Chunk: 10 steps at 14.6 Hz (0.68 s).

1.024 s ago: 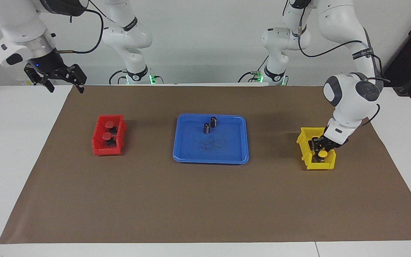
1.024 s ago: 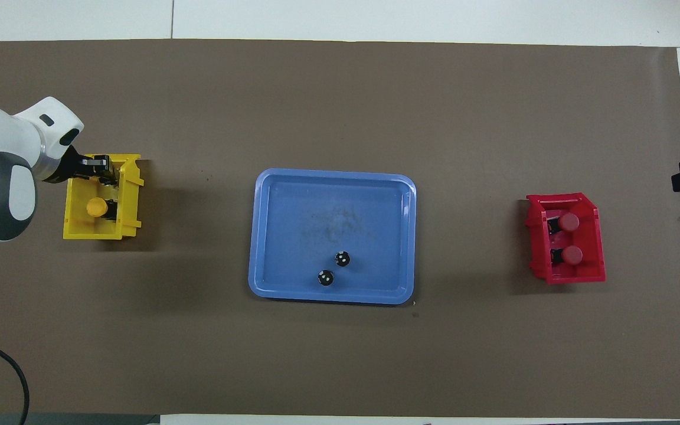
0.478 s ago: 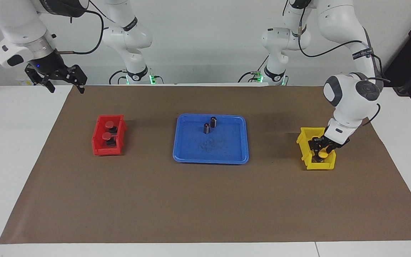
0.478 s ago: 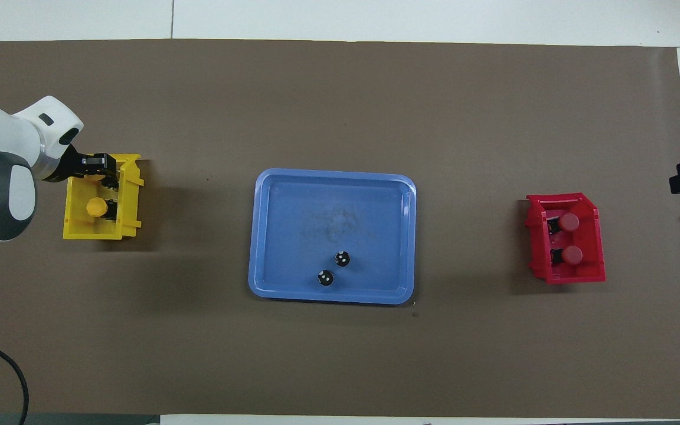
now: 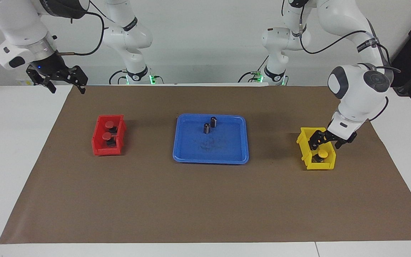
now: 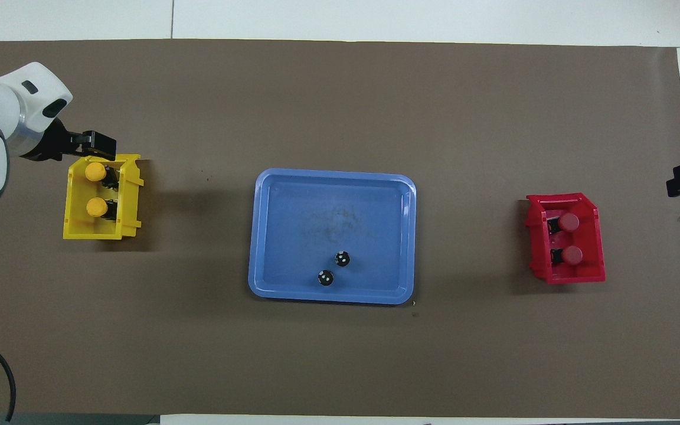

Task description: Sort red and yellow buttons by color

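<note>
Brown mat (image 5: pixel 205 200): left tool (image 5: pixel 327 140) released above yellow bin (image 5: pixel 307 162); right tool (image 5: pixel 64 79) released.

A blue tray (image 5: pixel 211 159) on brown paper (image 5: pixel 205 200) holds two black cylinders (image 5: pixel 209 125).

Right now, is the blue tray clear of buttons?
Yes. The blue tray holds only two black cylinders. Both yellow buttons sit in the yellow bin, both red buttons in the red bin.

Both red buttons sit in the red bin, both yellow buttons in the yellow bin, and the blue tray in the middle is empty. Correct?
Not quite: the blue tray is not empty. The overhead view shows two small black cylinders standing in it. The buttons' placement is as stated.
</note>
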Motion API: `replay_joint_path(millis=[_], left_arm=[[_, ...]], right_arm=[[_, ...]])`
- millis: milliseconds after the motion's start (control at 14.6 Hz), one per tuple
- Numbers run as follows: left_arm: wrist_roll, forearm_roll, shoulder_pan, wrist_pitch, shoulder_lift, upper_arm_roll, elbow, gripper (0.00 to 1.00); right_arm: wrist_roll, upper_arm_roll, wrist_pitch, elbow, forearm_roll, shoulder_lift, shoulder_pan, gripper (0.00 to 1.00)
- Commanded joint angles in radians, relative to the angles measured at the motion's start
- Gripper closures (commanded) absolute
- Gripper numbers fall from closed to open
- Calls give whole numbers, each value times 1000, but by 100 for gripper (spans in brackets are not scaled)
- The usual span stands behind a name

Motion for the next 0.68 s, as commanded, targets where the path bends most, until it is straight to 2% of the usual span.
replay_joint_path(millis=[0,273,478,614], left_arm=[[12,23,-30,-182,-26,6,141,0],[21,17,-25,-250,-118,11,175,0],[23,22,-16,-322,-143,15,175,0],[23,22,-16,-323,-158,15,175,0]], right_arm=[[15,-4,-5,-30,5,-28,3,0],[15,-3,-5,-33,5,-29,7,0],[8,-1,-6,-33,7,-29,7,0],[8,-1,-6,-31,7,-29,14,0]])
